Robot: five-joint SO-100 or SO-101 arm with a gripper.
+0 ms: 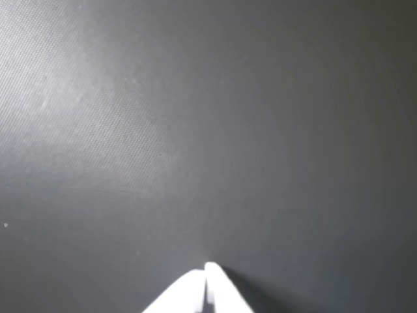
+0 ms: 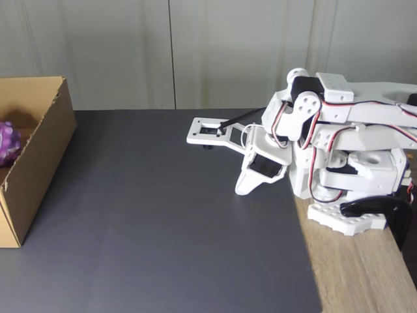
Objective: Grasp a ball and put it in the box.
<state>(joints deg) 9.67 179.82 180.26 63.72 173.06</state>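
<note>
The knobbly purple-pink ball (image 2: 6,143) lies inside the brown cardboard box (image 2: 40,153) at the left edge of the fixed view, partly hidden by the box wall. My white arm is folded up at the right. Its gripper (image 2: 242,190) points nearly level over the black mat, far from the box. In the wrist view the gripper (image 1: 206,270) shows two white fingertips pressed together with nothing between them, just above bare mat.
A black mat (image 2: 163,222) covers most of the table between box and arm. Bare wood (image 2: 355,280) shows at the right, where the arm's base is held by a black clamp (image 2: 384,215). A pale wall stands behind.
</note>
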